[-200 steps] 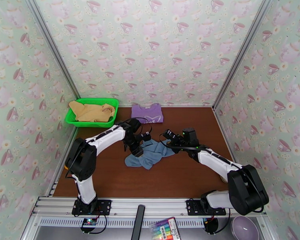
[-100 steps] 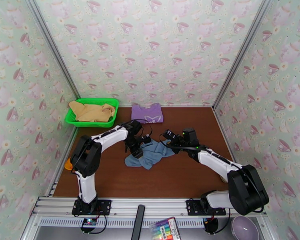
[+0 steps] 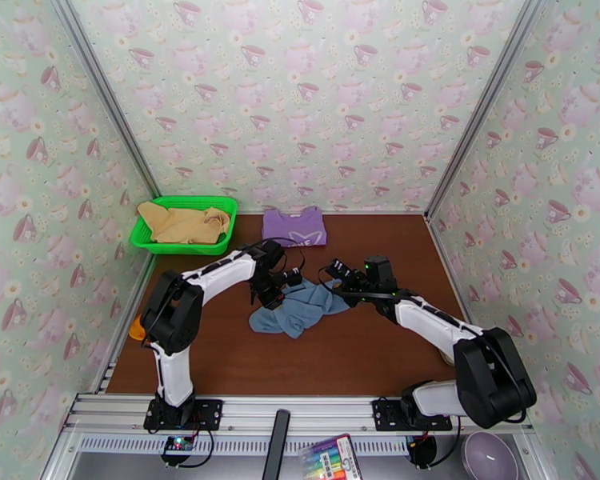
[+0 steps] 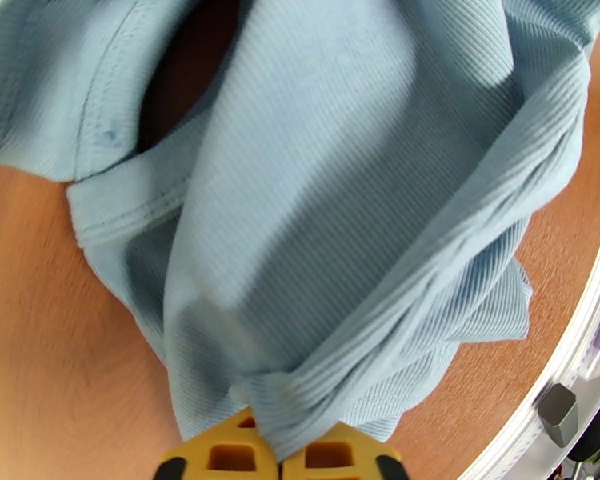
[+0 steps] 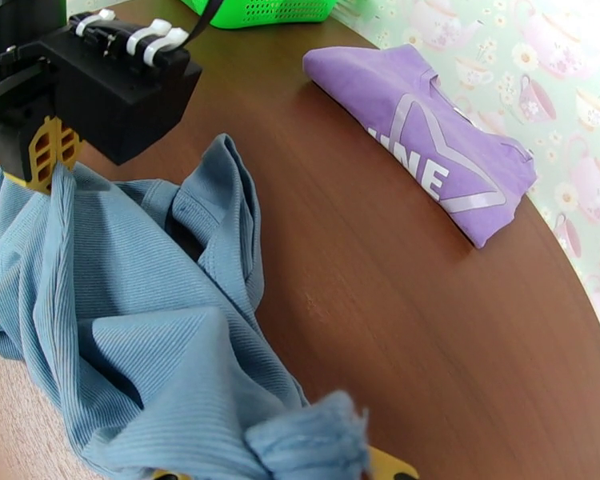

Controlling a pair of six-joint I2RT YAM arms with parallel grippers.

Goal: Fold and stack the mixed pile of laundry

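We are seeing the left pincer [image 4: 280,462] clamping tight on a fold of the slate-blue shirt [image 3: 296,307], and the right pincer [image 5: 300,467] gripping its bunched far end, mid-counter [image 3: 364,346]. We are counting three garments: this shirt, one purple T-shirt [image 3: 294,226] lying folded at the far edge, and one tan-yellow one [image 3: 182,222] in the single green basket [image 3: 180,247]. Since a second ago, the left elbow [image 3: 172,310] has swung inward.
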